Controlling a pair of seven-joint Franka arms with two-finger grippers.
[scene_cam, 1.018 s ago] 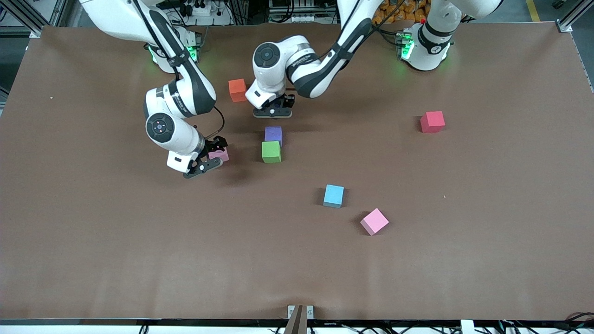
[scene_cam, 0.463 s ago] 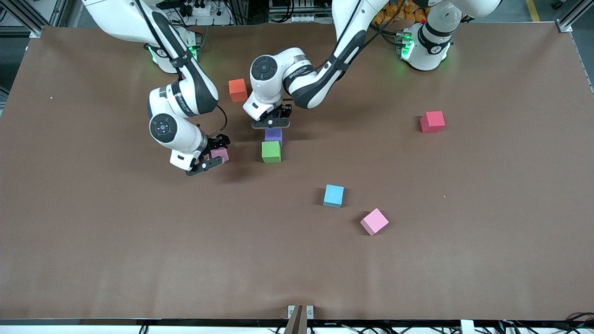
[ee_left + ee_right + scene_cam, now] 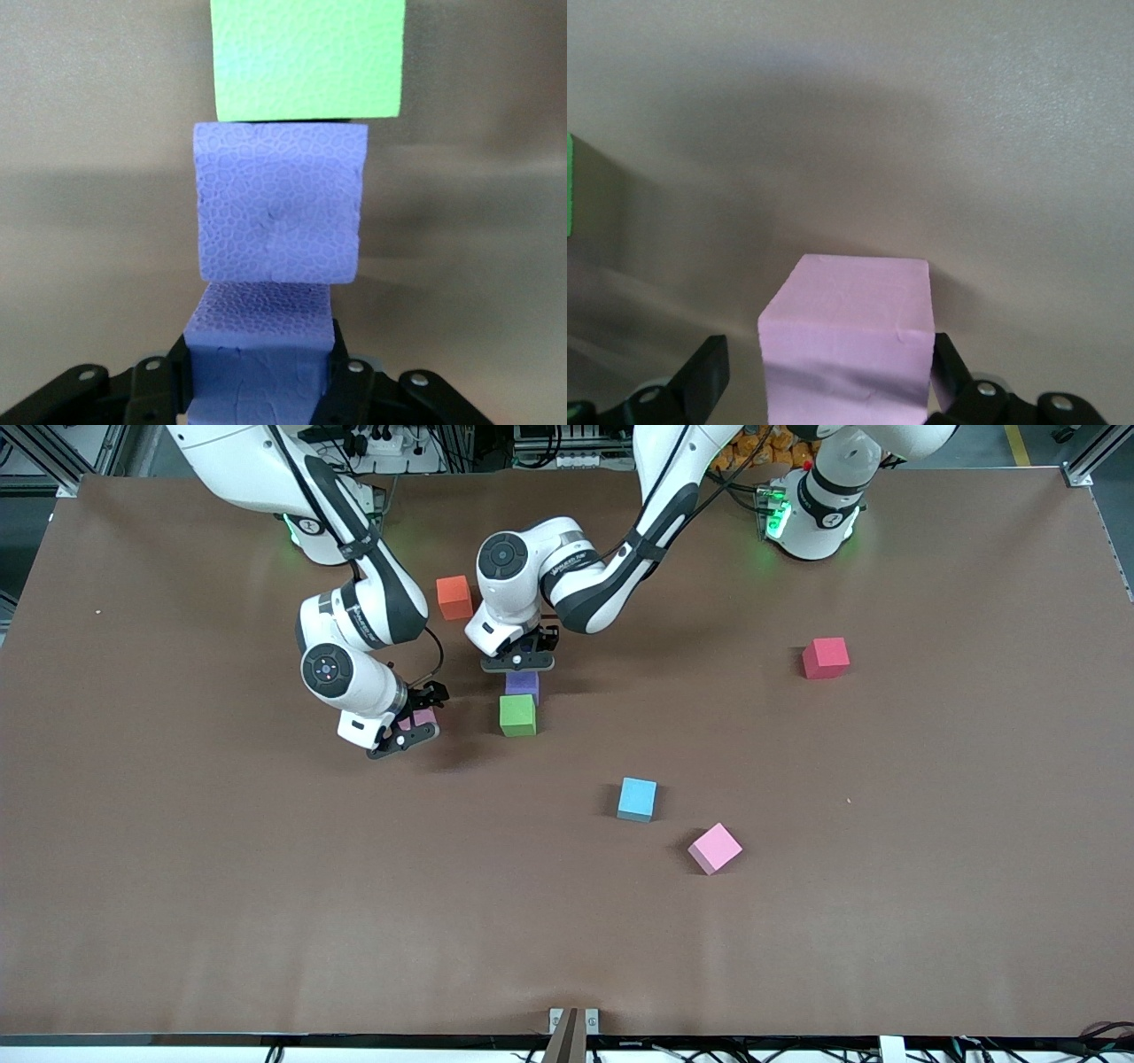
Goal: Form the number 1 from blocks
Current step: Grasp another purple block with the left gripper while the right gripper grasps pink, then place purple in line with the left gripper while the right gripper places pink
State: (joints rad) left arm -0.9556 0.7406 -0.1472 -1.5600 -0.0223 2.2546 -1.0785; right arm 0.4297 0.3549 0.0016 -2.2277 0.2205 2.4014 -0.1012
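Left wrist view shows the left gripper [image 3: 261, 390] pinching a purple block [image 3: 261, 354] at 12 o'clock of the resting purple block [image 3: 523, 684] and green block [image 3: 517, 715]; lower squarely, faces flush. Right gripper [image 3: 415, 722], fingers spread, straddles a pink block [image 3: 849, 341] at 9 o'clock of green.

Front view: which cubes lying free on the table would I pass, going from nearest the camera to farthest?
pink cube → light blue cube → green cube → purple cube → red cube → orange cube
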